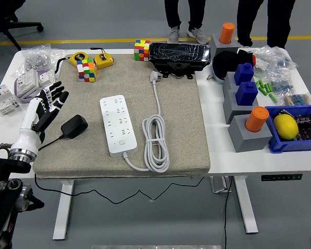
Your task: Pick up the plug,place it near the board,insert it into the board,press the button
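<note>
A black plug adapter (74,126) lies on the grey mat (181,129), its thin black cable trailing off the mat's front left edge. To its right sits the white power strip board (117,124) with its button (122,141) near the front end and its white cord coiled (156,141) beside it. My left hand (51,101) hovers just left of and slightly behind the plug, fingers spread and holding nothing. The right arm does not show.
Two colour cubes (86,69) (142,50), yellow tape measures (103,61) and a black box (179,56) line the mat's back edge. White switch parts (26,83) lie left. Grey blocks with blue and orange pieces (251,124) and a blue bin (295,129) stand right. People's legs stand beyond the table.
</note>
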Controlling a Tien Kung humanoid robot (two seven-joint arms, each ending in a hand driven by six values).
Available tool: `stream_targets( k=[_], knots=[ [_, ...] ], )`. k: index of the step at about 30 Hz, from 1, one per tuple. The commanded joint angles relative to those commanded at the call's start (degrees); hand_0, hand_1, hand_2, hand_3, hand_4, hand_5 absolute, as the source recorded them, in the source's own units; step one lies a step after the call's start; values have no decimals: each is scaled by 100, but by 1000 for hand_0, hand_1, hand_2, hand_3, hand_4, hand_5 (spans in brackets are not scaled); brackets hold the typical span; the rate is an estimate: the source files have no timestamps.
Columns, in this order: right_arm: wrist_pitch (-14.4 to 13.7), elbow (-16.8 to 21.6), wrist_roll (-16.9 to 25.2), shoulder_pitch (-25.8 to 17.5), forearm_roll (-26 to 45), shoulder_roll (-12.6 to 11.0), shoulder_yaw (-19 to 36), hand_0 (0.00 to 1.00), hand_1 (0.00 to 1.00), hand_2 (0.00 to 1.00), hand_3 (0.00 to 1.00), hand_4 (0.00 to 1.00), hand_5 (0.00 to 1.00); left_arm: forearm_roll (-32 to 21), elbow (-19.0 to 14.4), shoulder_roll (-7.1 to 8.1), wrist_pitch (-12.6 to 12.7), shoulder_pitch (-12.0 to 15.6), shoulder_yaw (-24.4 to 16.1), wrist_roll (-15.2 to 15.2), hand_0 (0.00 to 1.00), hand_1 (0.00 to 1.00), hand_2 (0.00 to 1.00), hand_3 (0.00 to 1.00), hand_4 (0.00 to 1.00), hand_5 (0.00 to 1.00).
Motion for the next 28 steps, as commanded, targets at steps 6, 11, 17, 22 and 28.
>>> stream_targets(
  k=[6,11,17,22,28],
  knots=[
    [-1,0,-13,22,25,-4,-21,800,699,714,762,998,998,41,-8,-9,-27,-20,-30,24,809,875,848,848,929,517],
    [-5,0,-20,53,27,-13,-18,800,699,714,762,998,998,69,-10,-17,-35,-26,-33,41,807,877,851,855,909,479],
    [-8,0,-9,103,54,-14,-43,800,699,714,762,998,998,193,-34,-19,-49,-71,-27,81,805,877,851,855,919,479],
    [-12,0,-12,122,31,-31,-5,800,699,714,763,998,998,274,-50,-18,-76,-99,-21,108,803,879,856,859,934,485],
    [-14,0,-4,134,23,-34,16,799,699,714,763,998,998,360,-59,-30,-125,-75,-41,133,803,888,862,868,954,491]
  ],
)
